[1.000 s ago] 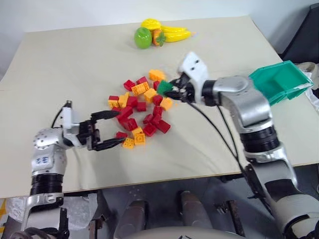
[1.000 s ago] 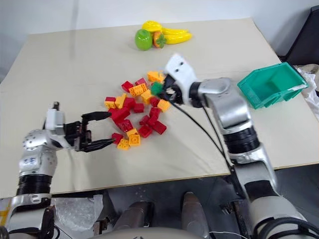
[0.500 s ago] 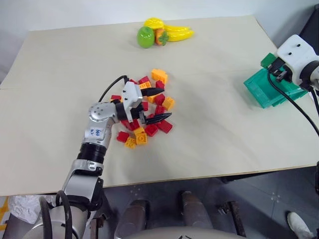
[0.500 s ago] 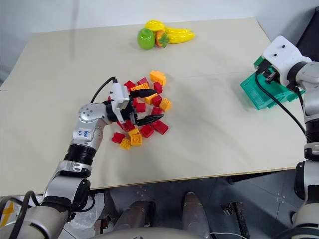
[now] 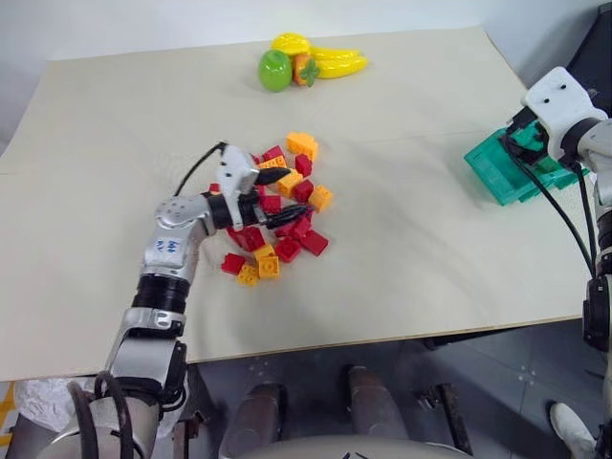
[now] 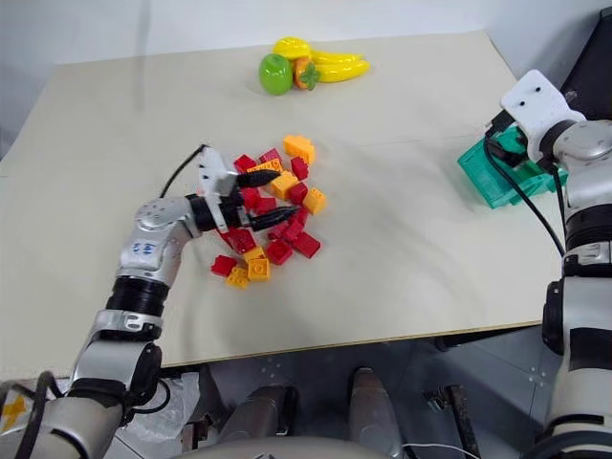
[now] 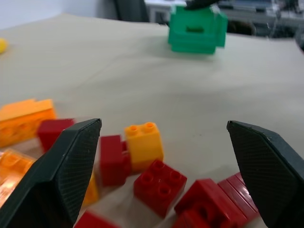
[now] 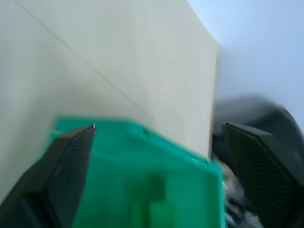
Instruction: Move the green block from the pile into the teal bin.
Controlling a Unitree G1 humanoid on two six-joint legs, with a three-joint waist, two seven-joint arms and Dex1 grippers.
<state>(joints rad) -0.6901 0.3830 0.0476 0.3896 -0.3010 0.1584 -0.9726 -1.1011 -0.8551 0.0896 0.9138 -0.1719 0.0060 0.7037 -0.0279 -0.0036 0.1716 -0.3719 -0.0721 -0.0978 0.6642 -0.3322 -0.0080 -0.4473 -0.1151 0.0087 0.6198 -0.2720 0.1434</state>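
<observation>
The green block (image 8: pixel 151 209) lies inside the teal bin (image 5: pixel 509 164) at the frame's right edge, just dropped by the right tool (image 8: pixel 156 156), whose fingers now stand wide apart above it; a second earlier they pinched it over the pile (image 5: pixel 273 218). At centre, the left tool (image 5: pixel 279 196) has advanced, spread open over the red and orange bricks on the desk (image 5: pixel 411 258). The transfer looks complete.

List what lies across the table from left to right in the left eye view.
Left gripper over the pile → toy fruits, further back → teal bin with the right gripper above it.
</observation>
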